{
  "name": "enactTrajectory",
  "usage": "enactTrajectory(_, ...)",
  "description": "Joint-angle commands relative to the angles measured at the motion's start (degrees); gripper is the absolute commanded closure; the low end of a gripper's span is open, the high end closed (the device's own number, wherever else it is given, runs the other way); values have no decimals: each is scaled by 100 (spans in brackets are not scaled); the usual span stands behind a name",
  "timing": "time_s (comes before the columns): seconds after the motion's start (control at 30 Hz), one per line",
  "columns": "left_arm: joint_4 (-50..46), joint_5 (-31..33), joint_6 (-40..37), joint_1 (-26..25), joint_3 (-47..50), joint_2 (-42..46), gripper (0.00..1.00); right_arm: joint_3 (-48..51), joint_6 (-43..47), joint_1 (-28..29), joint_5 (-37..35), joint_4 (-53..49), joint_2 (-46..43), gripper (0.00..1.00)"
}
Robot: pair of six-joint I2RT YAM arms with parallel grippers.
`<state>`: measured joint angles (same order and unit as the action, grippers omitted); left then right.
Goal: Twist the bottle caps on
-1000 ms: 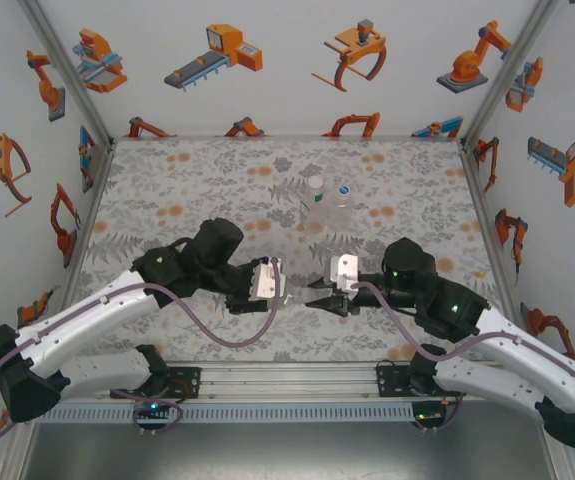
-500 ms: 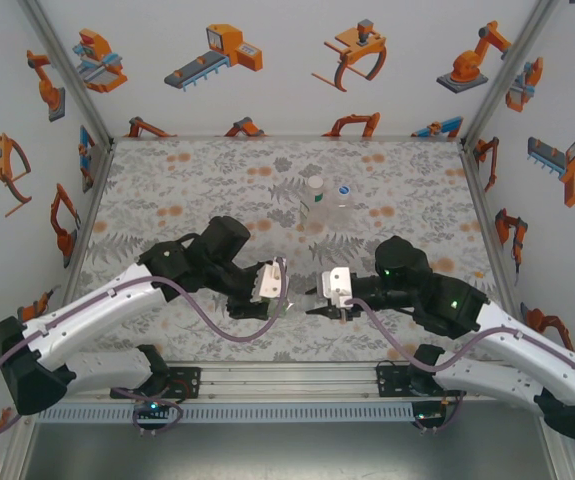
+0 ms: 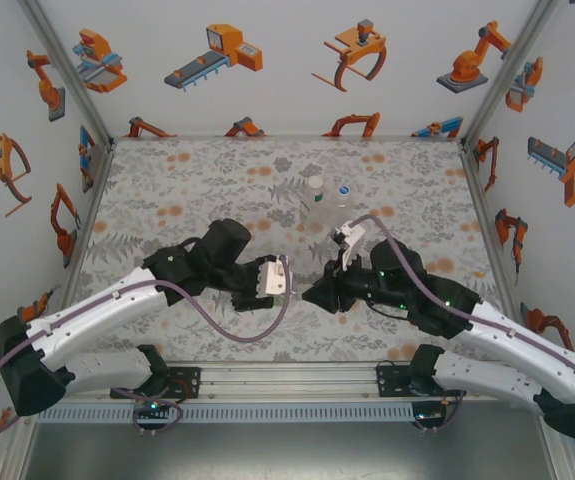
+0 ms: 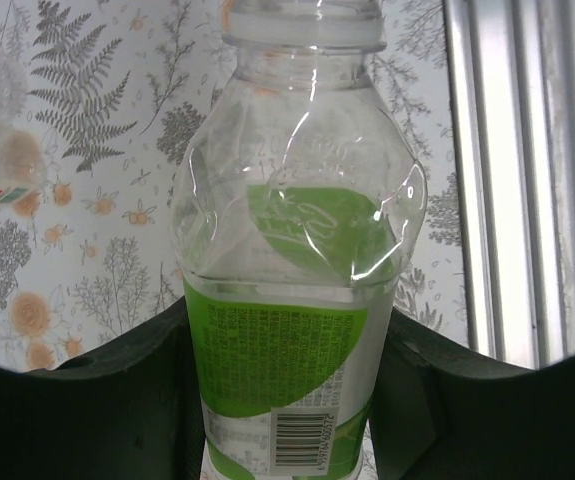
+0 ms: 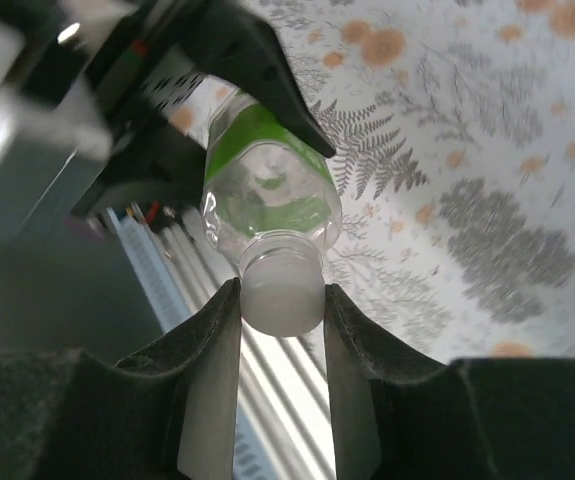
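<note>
- cap (image 5: pixel 281 292): pale, round, sits on the neck of the green bottle (image 5: pixel 265 185). How far it is threaded on I cannot tell.
- right gripper (image 5: pixel 281 296): jaws clenched on the cap, one finger on each side of it.
- green bottle, left wrist view (image 4: pixel 289 300): clear with a green label and a barcode at its lower end, neck pointing away from the camera.
- left gripper (image 4: pixel 289 335): jaws clamped on the bottle's labelled body, dark fingers (image 4: pixel 117 400) pressing both sides.
- from above, the left gripper (image 3: pixel 285 283) and right gripper (image 3: pixel 313 295) meet nose to nose over the near middle of the counter (image 3: pixel 167 190). The bottle lies on its side between them, mostly hidden by them.
- second bottle (image 3: pixel 315 195) and third bottle (image 3: pixel 343 200): upright, side by side, beyond the grippers toward the counter's middle and well apart from the held one. Each has something pale on top; too small to tell more.
- rail (image 4: pixel 527 180): aluminium, runs behind the held bottle.
- counter: grey fern and orange flower print.
</note>
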<state>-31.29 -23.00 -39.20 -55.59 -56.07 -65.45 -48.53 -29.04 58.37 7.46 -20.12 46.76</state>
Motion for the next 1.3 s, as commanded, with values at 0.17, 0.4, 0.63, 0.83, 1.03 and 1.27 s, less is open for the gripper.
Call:
enactTrajectory(0.17,2001,4,94,-154,225,80,100,1247,-5567,49,-1106,1421,-205,100)
enactTrajectory(0.4,2234,-6,98,-149,299,123,100,1272,-6287,38,-1530,1117,-446,100)
enactTrajectory(0.63,2193,87,97,-145,279,102,100,794,-5560,16,-1637,620,-560,62)
enactTrajectory(0.83,1970,38,154,-145,246,109,100,-209,-3286,-8,-2055,-571,-737,39)
enactTrajectory(1.03,1547,-145,183,-145,70,67,100,-976,-596,-15,-1858,-932,-712,40)
enactTrajectory(1.27,734,-542,476,-145,-383,-150,100,-1571,3780,-17,358,-1507,-203,44)
